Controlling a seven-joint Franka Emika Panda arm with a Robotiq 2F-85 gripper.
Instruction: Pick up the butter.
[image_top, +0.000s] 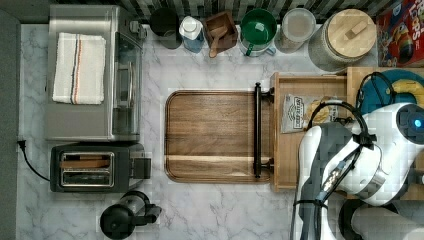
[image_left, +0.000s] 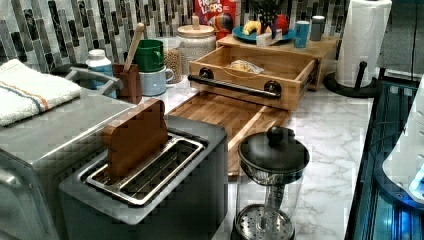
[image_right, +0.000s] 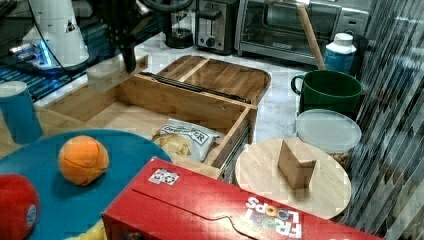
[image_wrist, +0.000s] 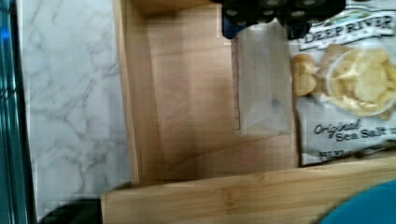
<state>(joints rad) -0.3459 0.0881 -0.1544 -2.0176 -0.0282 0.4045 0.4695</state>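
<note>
The butter (image_wrist: 264, 84) is a pale cream stick held end-on between the two dark fingers of my gripper (image_wrist: 265, 30), which is shut on it. In the right view the butter (image_right: 107, 75) hangs just below the dark gripper (image_right: 129, 60), level with the rim of the open wooden drawer (image_right: 185, 102). Below it is the drawer's bare floor, and the silvery chip bag (image_wrist: 350, 88) lies right beside it. In the top view the white arm (image_top: 350, 160) covers that part of the drawer (image_top: 281, 165), so the butter is hidden there.
The chip bag (image_top: 300, 112) lies in the drawer, whose black handle (image_top: 257, 130) faces a wooden tray (image_top: 212, 135). A teal plate (image_right: 60, 200) with fruit and a red cereal box (image_right: 210, 210) sit beside the drawer. Jars, mugs, a toaster (image_top: 95, 167) and an oven (image_top: 92, 72) line the counter.
</note>
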